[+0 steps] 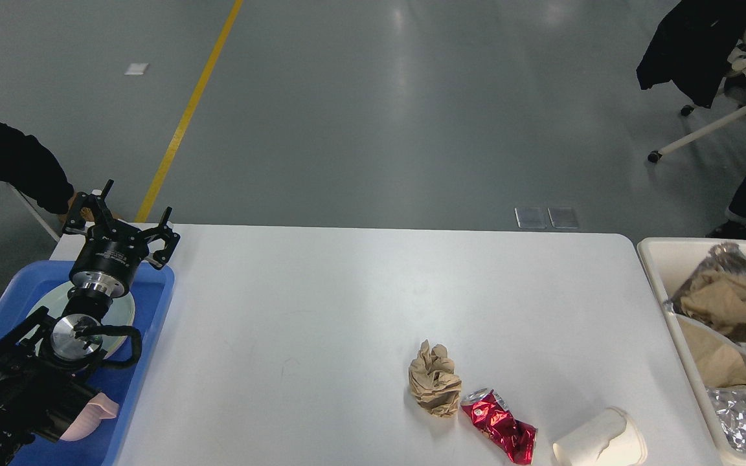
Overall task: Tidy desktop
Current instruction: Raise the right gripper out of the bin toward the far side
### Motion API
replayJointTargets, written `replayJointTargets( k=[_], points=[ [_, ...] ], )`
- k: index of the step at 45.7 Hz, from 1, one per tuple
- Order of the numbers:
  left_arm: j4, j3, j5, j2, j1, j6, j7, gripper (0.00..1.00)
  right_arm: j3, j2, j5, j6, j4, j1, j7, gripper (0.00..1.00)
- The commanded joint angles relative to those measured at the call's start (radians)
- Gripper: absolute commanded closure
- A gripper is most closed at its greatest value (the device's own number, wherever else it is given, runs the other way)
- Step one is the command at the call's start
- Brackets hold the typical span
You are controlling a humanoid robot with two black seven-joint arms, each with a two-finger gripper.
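The white desktop [321, 310] carries a crumpled brown paper ball [435, 387], a crushed red can [500, 426] and a white paper cup [601, 440] lying on its side, all near the front right. My left gripper [120, 223] is open and empty above the far end of the blue tray [149, 310]. My right gripper is out of view. A foil tray [745, 285] holding crumpled brown paper [726, 303] hangs from my right gripper over the cream bin [661, 254] at the right edge.
The blue tray holds a pale plate [124, 310] and a pink item [91, 417] under my left arm. The bin holds brown paper and crumpled foil [745, 414]. A chair [723, 116] stands on the floor at the far right.
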Motion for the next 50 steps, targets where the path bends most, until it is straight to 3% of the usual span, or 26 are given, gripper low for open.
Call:
replayJointTargets(
  k=[1, 19, 24, 38, 50],
  points=[
    [0.0, 0.0, 0.0, 0.0, 0.0, 0.0, 0.0, 0.04, 0.007, -0.004, 0.003, 0.0, -0.053, -0.112, 0.002, 1.0],
    [0.0, 0.0, 0.0, 0.0, 0.0, 0.0, 0.0, 0.04, 0.096, 0.035, 0.003, -0.601, -0.062, -0.465, 0.003, 1.0],
    [0.0, 0.0, 0.0, 0.0, 0.0, 0.0, 0.0, 0.04, 0.128, 0.041, 0.003, -0.696, -0.069, -0.547, 0.003, 1.0],
    [0.0, 0.0, 0.0, 0.0, 0.0, 0.0, 0.0, 0.04, 0.204, 0.136, 0.014, -0.788, -0.231, -0.743, 0.005, 1.0],
    [0.0, 0.0, 0.0, 0.0, 0.0, 0.0, 0.0, 0.04, 0.207, 0.211, 0.014, -0.809, -0.244, -0.812, 0.005, 1.0]
  ],
)
